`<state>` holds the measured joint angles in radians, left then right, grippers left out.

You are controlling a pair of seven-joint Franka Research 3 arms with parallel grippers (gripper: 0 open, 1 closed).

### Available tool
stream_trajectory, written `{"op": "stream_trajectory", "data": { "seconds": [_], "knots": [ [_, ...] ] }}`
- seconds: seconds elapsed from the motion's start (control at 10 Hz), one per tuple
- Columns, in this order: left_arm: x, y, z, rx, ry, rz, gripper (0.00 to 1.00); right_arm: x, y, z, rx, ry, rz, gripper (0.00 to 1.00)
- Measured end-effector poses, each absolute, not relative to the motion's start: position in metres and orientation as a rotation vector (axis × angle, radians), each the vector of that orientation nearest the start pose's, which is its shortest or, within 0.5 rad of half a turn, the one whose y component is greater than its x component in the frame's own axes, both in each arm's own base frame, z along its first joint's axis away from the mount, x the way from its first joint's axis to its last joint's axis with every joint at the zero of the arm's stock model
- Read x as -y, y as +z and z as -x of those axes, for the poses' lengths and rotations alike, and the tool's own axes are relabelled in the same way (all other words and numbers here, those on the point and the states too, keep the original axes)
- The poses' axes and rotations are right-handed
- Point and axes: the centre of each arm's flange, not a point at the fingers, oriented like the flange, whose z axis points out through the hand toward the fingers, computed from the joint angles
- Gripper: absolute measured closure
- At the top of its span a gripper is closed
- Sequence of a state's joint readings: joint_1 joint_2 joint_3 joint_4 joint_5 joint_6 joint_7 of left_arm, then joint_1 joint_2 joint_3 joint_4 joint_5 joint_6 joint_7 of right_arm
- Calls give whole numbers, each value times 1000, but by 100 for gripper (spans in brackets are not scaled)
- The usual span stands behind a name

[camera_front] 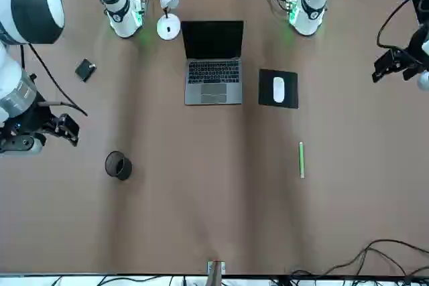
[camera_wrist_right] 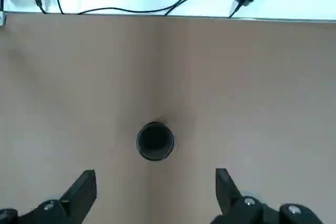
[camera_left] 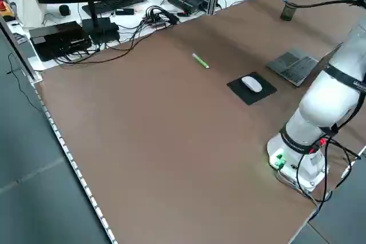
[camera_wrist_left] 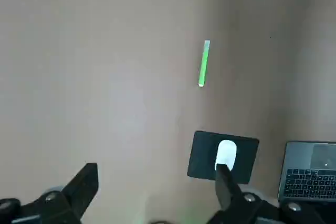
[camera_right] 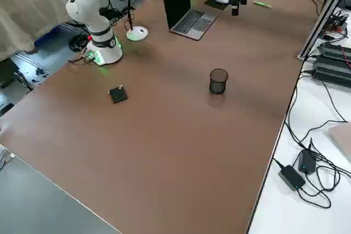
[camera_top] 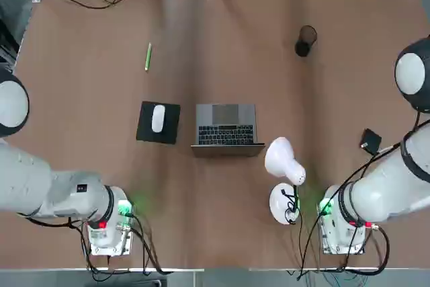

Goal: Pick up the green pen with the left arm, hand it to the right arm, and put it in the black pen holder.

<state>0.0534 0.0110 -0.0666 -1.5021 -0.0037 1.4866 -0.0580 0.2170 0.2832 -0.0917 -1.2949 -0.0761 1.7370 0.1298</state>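
Note:
The green pen [camera_top: 148,56] lies flat on the brown table, far left of centre, beyond the mouse pad. It shows ahead of my left gripper [camera_wrist_left: 155,182] in the left wrist view as the pen [camera_wrist_left: 203,63]. That gripper is open, holds nothing, and hovers high above the table's left side [camera_front: 385,69]. The black pen holder [camera_top: 306,40] stands upright at the far right. My right gripper [camera_wrist_right: 154,184] is open and hangs high above the table, with the holder [camera_wrist_right: 155,140] just ahead of its fingers. From the front it hangs at the left edge.
An open laptop [camera_top: 226,128] sits mid-table, with a white mouse [camera_top: 158,119] on a black pad [camera_top: 146,130] to its left. A white desk lamp [camera_top: 285,166] stands near the right arm's base. A small black object [camera_top: 370,141] lies at the right. Cables run along the far edge.

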Motion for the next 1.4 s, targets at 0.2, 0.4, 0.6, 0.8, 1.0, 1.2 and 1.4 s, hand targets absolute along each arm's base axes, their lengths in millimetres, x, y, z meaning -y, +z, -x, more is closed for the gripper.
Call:
{"op": "stream_trajectory", "data": {
  "seconds": [0.2,0.4,0.6,0.8,1.0,1.2,1.4],
  "knots": [
    [4,643,-550,80,43,3144,1,-84,602,-650,11,-276,3210,0],
    [3,642,-550,91,46,3143,1,-83,602,-650,9,-276,3210,0],
    [2,630,-556,92,82,3141,1,-83,602,-650,9,-276,3211,0],
    [0,607,-564,93,144,3138,4,-83,602,-650,9,-276,3211,0],
    [1,575,-574,82,119,3141,5,-83,602,-650,9,-276,3211,0],
    [6,506,-586,73,30,3146,2,-83,602,-650,8,-277,3211,0],
    [10,426,-586,76,-14,3150,0,-83,603,-650,8,-277,3211,0]
  ]
}}
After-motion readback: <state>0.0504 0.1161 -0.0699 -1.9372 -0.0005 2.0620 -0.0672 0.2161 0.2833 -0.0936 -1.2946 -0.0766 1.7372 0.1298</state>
